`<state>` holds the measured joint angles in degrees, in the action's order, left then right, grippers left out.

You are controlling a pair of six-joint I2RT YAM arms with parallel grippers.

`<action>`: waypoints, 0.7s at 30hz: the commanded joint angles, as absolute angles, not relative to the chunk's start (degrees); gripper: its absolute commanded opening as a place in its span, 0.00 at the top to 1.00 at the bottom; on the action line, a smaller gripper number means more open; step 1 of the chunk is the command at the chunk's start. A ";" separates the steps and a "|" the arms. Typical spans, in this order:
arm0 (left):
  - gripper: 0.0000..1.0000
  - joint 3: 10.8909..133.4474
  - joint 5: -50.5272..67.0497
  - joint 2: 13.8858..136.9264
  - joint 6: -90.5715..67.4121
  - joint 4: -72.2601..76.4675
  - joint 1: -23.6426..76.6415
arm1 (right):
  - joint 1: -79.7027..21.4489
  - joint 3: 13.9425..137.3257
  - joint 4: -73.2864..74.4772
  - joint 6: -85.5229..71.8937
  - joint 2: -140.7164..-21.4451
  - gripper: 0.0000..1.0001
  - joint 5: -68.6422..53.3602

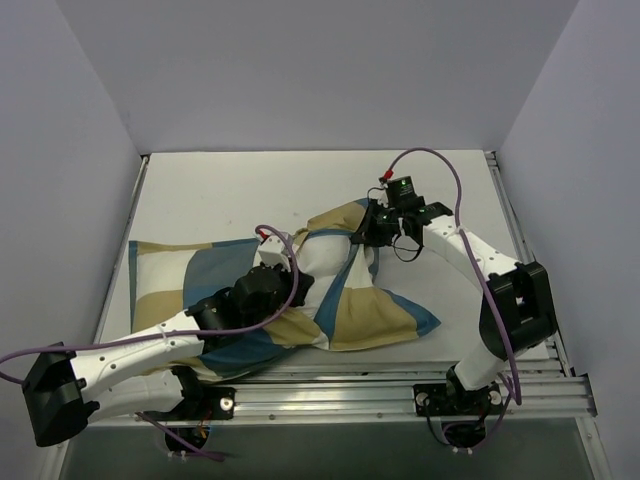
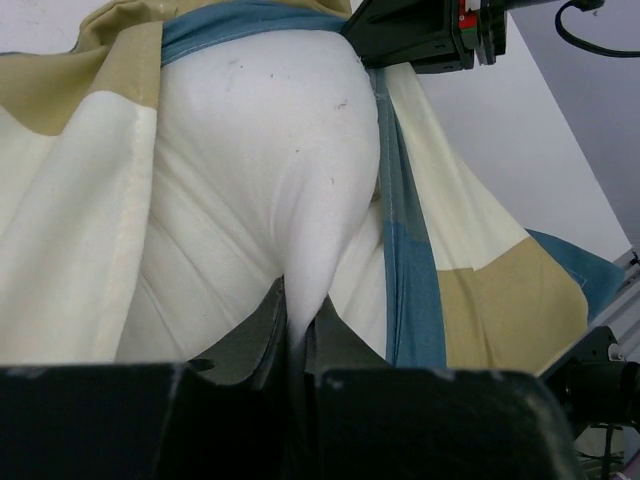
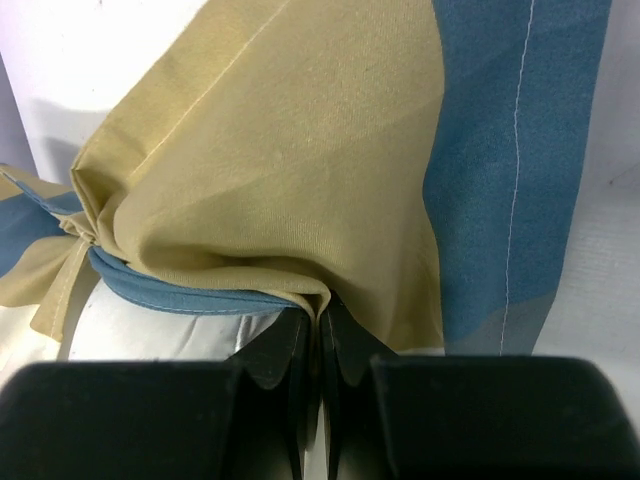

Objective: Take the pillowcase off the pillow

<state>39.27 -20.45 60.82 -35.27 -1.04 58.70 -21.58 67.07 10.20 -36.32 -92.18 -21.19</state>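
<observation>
My left gripper [image 2: 297,340] is clamped shut on a pinched fold of the pillow [image 2: 270,150], with the white stuffing drawn into a ridge that runs down into its grip. My right gripper [image 3: 320,345] is closed too. It bites the pillowcase [image 3: 300,170] at its blue-edged mouth, where tan fabric bunches into the jaws. In the left wrist view it sits just beyond the far end of the pillow's bared bulge. So one arm holds the cushion and the other holds the cover, on opposite sides of that bulge.

I judge the job as begun but far from finished. The mouth of the case is open and lies folded back around one end of the pillow, with checked flaps falling to either side of it. From the top camera, most of the pillow appears to be inside the case, which lies stretched across the table [image 1: 230,190] toward the left arm's side. What's left is to pull cover and cushion apart until the pillow is wholly free.

I count one pillow, one pillowcase and two grippers, both occupied.
</observation>
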 commanded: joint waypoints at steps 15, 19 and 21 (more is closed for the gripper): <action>0.98 38.68 -18.03 49.84 -28.74 -6.79 64.94 | -10.73 62.76 -0.62 -27.16 -92.81 1.00 5.08; 0.98 36.91 -15.56 48.96 -27.86 -5.53 66.01 | -7.22 62.49 -2.11 -28.65 -92.81 1.00 6.67; 0.98 36.92 -16.61 47.64 -28.82 -8.60 66.01 | -5.98 64.15 -1.67 -30.05 -92.99 1.00 8.34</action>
<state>36.56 -22.50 56.01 -29.76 0.49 62.33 -19.53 62.54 9.06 -34.22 -91.29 -28.36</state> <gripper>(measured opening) 0.117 0.018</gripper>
